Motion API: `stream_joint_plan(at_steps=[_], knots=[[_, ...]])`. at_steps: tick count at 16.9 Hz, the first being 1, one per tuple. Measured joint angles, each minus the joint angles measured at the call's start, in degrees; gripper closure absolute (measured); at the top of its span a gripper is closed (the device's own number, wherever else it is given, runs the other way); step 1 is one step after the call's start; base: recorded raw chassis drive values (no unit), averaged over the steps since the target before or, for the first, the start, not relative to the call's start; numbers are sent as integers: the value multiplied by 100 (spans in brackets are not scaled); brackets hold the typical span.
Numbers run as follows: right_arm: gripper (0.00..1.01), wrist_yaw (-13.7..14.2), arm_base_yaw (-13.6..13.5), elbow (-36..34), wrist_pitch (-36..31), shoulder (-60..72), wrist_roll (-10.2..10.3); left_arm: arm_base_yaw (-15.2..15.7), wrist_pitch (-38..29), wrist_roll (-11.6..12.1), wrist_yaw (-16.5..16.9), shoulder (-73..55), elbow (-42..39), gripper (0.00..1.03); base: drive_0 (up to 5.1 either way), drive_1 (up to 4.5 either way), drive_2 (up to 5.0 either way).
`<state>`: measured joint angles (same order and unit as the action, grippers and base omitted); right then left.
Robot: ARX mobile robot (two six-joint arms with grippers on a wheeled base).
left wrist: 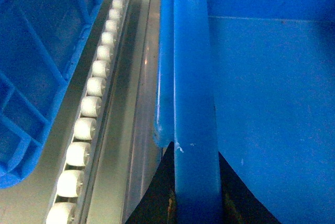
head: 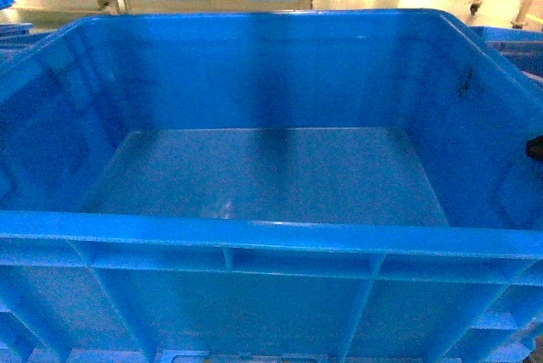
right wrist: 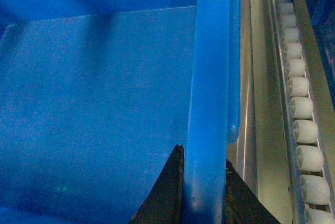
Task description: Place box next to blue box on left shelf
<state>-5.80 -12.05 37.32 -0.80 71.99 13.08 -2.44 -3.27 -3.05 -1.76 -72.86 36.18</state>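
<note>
The box (head: 271, 176) fills almost the whole head view: a bright-blue crate, wider than tall, with ribbed walls, a thick rim and a smooth bare floor. At the bottom centre of each wrist view, the left tool (left wrist: 196, 203) and right tool (right wrist: 201, 192) each pinch a side rim, apparently holding the box. The left shelf (left wrist: 86, 106) runs beside it, white rollers lining grey tracks.

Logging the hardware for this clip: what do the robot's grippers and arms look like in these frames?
Little shows. Each wrist view catches only two dark, near-black tapering fingers: left gripper, right gripper. The left fingers carry small brownish scuffs. In the head view only a dark sliver shows at the right edge. No arms, cables or markings are visible.
</note>
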Motion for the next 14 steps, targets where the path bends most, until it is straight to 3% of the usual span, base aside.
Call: stream_joint_plan(at_steps=[3,4,5,7,8,10,11,13,14], knots=[[91,39,-35,85,114,72,-20,-7,24,-2,-68,-125,11,97,0,0,0],[80,-256,-17,96,157,79,-87,26,-17,-2,-83,-199,0,97,0,0,0],[72,-348,-17,72,153,61,-125,52,-81,31,-203,-302,2,89,0,0,0],[42,-570,-37,111,118,46,-118,17,-487,-7,-448,-315,-7,59,0,0,0],[25,-741,-37,52,-190,13,-74,0,-1102,-55,-520,-212,-98,43,0,0,0],[1,-817,-33,-15,-1027,-203,46,-92,-2256,-350,-667,-48,-118,16,0,0,0],[4,-721,-28,0,-1187,-264,66,-122,-2612,-455,-748,42,-116,3,0,0,0],[3,-662,-26,0,-1130,-258,83,-122,-2498,-560,-748,90,-116,5,0,0,0],[11,221,-157,-369,-2452,-197,-195,-94,-3053,-435,-549,72,-249,10,0,0,0]])
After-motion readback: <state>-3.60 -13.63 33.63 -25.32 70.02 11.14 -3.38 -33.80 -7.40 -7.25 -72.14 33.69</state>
